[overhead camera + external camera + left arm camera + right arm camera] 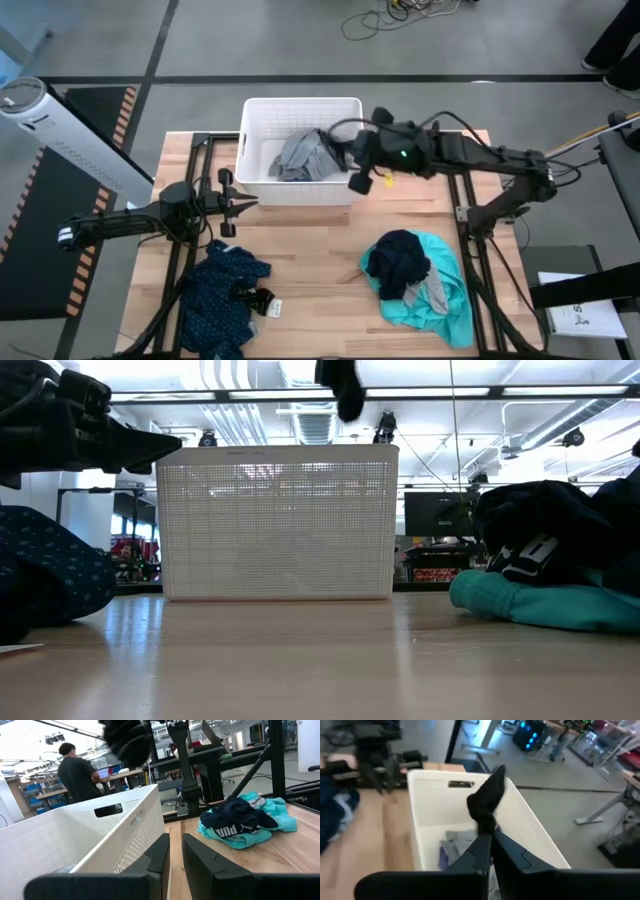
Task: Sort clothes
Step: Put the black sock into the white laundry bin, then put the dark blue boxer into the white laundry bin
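A white plastic basket stands at the table's far middle, with a grey garment lying inside it. My right gripper hovers above the basket, shut on a small dark piece of clothing, which also shows high over the basket in the low view. My left gripper waits level by the basket's near left corner with a narrow gap between its fingers and nothing in it. A dark navy patterned garment lies near left. A teal garment with a navy piece on top lies near right. My right gripper pinches the dark piece between its two fingers at a bunched part. The fingers slant down from the table's right side over the basket. The cloth stands out past the fingertips, lifted clear above the basket and the grey garment.
A white tower-shaped device stands off the table's left side. A small white tag lies beside the patterned garment. A person stands in the room beyond the basket. Bare wood shows between the two clothing piles.
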Robot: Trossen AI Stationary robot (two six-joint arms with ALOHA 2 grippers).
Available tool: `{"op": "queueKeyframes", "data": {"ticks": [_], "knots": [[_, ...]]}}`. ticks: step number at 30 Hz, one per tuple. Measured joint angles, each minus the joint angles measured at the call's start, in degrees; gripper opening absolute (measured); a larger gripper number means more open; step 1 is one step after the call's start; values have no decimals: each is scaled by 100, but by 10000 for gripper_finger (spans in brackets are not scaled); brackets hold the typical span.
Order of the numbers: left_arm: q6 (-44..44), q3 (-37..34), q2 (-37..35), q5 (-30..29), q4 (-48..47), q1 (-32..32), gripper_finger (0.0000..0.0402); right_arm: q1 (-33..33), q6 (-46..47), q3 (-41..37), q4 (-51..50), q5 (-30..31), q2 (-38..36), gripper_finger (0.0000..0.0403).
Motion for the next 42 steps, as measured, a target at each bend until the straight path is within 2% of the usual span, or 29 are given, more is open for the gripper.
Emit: {"op": "queueKeyframes", "data": {"ticks": [6, 9, 15, 19, 27, 32, 36, 42], "knots": [[41, 0, 29, 0, 5, 0, 38, -585, 28, 3, -100, -630, 533, 0], [41, -2, 60, -2, 1, 0, 38, -732, 189, 179, -464, -861, 839, 0], [44, -2, 130, 0, 8, 1, 38, -781, 524, 687, -1265, -900, 1427, 7], [43, -2, 153, -2, 22, 2, 38, -777, 591, 1204, -1930, -899, 1754, 38], [43, -2, 170, 0, 39, 0, 38, -702, 697, 2187, -3026, -901, 2129, 132], [44, -2, 170, 0, 37, 0, 38, -461, 751, 2426, -3998, -1270, 2014, 160], [43, -2, 186, 0, 37, 0, 38, -83, 1096, 2412, -4591, -1796, 1828, 159], [43, -2, 232, 0, 50, 0, 38, 859, 1545, 2184, -5027, -1921, 1752, 154]]}}
